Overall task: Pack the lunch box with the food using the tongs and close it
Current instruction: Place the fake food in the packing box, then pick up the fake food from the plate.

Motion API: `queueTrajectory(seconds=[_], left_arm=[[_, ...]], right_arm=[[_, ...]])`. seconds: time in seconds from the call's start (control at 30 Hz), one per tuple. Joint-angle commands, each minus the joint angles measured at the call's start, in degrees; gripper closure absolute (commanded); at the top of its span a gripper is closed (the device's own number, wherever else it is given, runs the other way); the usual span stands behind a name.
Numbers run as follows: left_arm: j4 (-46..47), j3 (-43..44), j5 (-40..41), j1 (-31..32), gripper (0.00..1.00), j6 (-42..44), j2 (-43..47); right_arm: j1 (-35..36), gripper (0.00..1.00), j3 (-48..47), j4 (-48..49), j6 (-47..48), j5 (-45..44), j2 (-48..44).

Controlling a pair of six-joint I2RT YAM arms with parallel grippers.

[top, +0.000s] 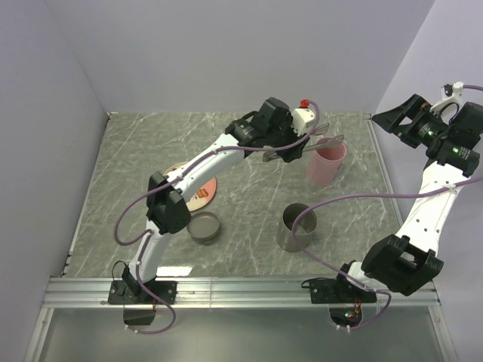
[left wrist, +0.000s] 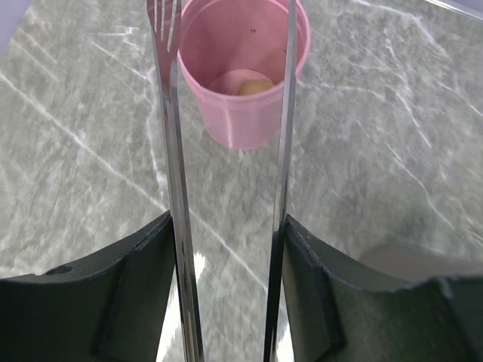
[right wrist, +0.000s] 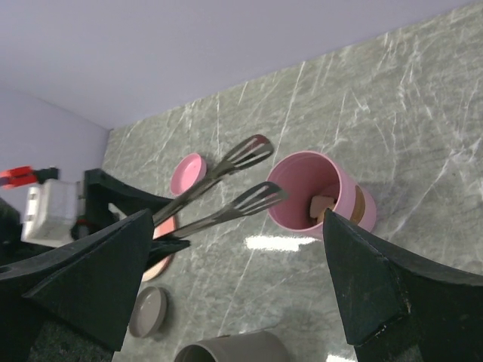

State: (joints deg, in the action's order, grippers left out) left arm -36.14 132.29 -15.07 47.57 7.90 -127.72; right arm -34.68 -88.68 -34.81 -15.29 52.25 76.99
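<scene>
Tongs point(left wrist: 173, 151) at pink lunch box point(left wrist: 245, 124), grey cup point(top: 296, 228) near

The tongs point(left wrist: 175, 188) are polished metal, mirror-smooth; the pink container point(left wrist: 249, 113) looks like smooth matt plastic; the table point(left wrist: 392, 151) is grey-green and marble-veined, with a faint sheen; the left gripper point(left wrist: 229, 222) has matt black plastic fingers point(left wrist: 121, 294); the grey cup point(top: 285, 237) looks like dull metal.

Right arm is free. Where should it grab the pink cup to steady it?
Around the lower side wall of the cup, coming from the right. It stands upright with plain round sides, and the tongs reach over its mouth from the left.
</scene>
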Motion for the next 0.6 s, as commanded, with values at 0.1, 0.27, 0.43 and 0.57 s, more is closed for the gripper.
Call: queueTrajectory(seconds=[0.1, 0.27, 0.43, 0.57], left_arm=[[-0.6, -8.5, -1.2, -3.1, 0.40, 0.5, 18.0], [-2.4, -18.4, -3.0, -9.7, 0.40, -0.5, 28.6], [-5.6, -28.3, -7.0, -20.3, 0.40, -2.5, 36.6], [-6.6, -38.4, -7.8, -31.4, 0.40, -0.8, 46.2]], right_arm=[[-0.4, 0.00, -7.4, -3.2, 0.9, 3.0, 0.3], [0.1, 0.00, -11.7, -6.6, 2.1, 3.5, 2.2], [2.9, 0.00, -11.8, -9.8, 5.7, 1.2, 2.0], [5.7, 0.00, -8.4, -10.3, 8.1, -1.2, 1.0]])
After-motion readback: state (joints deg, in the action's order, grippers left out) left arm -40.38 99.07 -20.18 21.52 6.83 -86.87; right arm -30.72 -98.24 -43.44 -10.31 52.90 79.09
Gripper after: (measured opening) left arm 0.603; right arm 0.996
